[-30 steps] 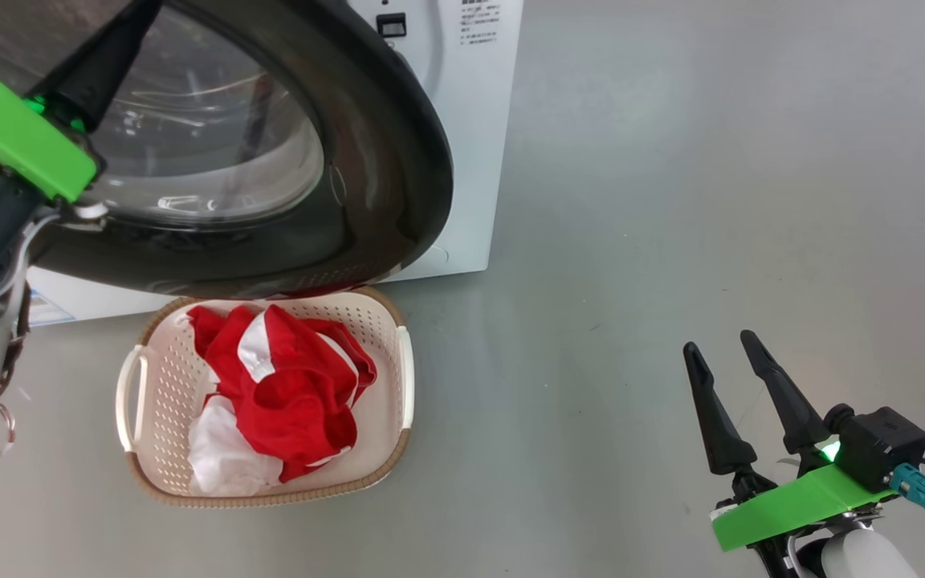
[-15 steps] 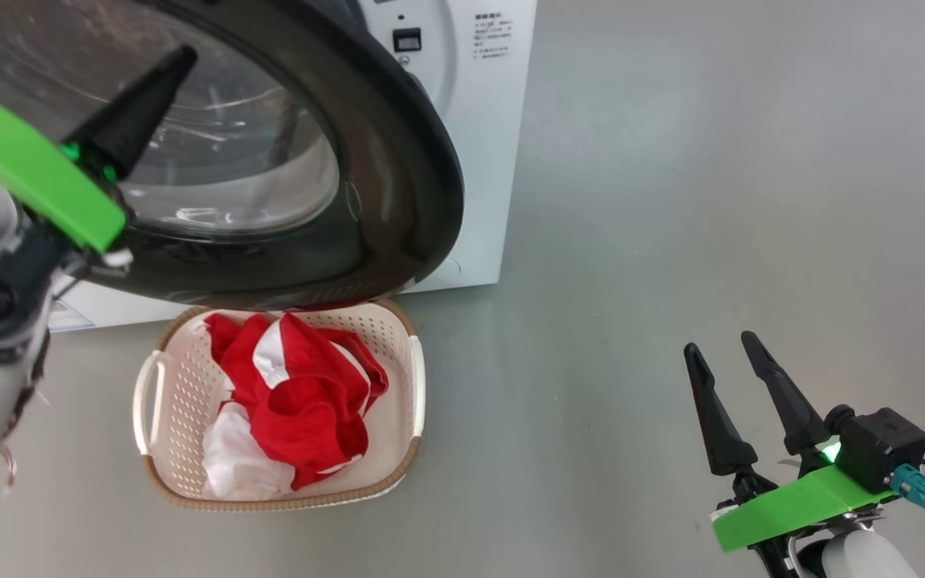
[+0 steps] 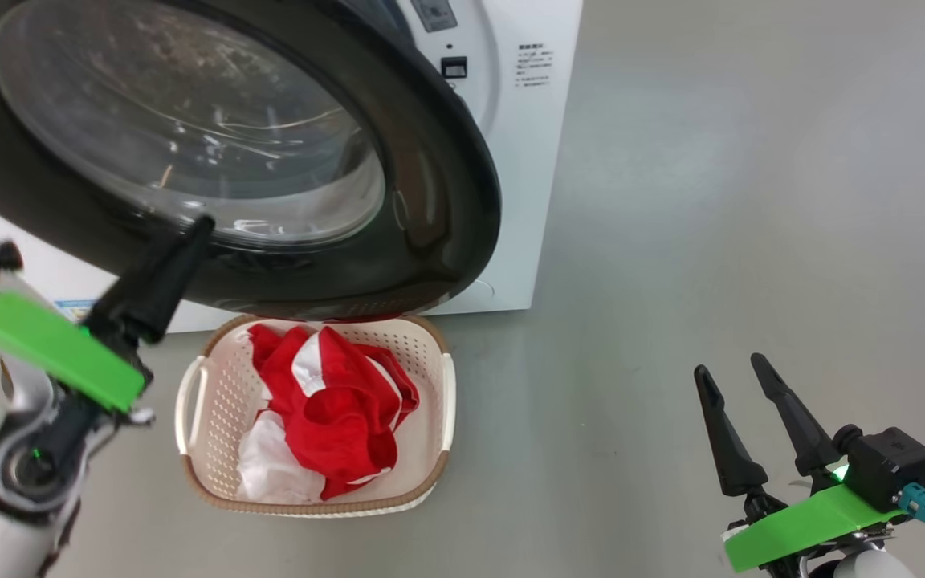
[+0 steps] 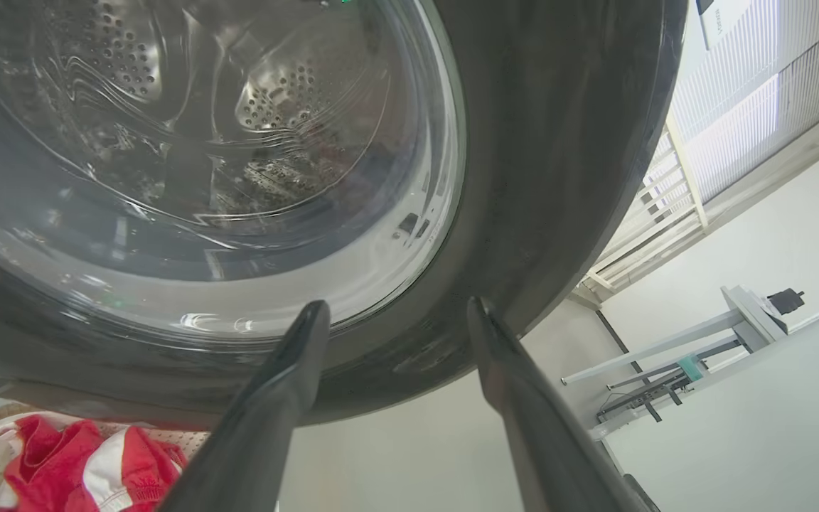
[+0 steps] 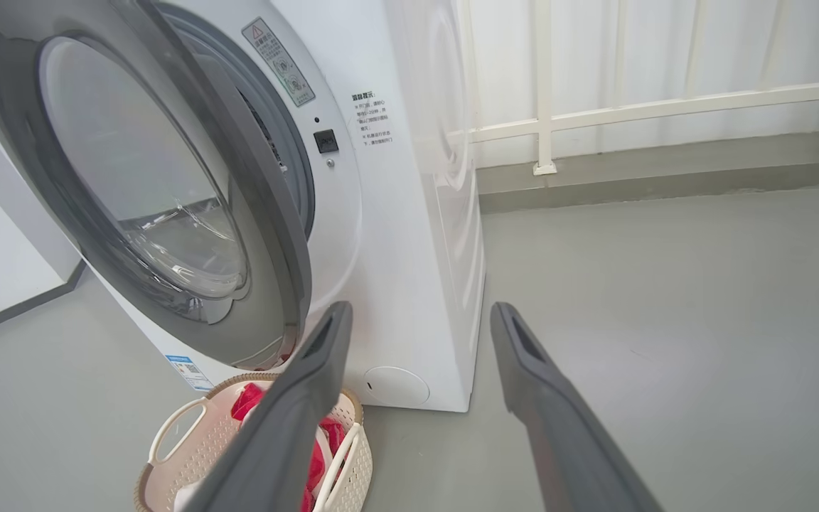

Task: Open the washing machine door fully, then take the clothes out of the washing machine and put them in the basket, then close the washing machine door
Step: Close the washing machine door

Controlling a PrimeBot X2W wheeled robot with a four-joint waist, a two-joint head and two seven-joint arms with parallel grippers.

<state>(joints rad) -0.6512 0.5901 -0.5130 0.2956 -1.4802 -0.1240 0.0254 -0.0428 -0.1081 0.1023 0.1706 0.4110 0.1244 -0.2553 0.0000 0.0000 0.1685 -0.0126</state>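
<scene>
On the washing machine (image 5: 409, 235), the warning sticker (image 5: 278, 51) is illegible; left gripper (image 4: 397, 304) and right gripper (image 5: 420, 306) gape.

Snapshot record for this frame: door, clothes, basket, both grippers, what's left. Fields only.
washing machine door: swung out from the front of the washing machine, not shut
clothes: red and white, piled in the basket
basket: on the floor, under the door's lower rim
left gripper: open, holding nothing, fingers pointing at the door's lower rim; contact unclear
right gripper: open, empty, over the floor right of the machine
remaining: close the door
</scene>
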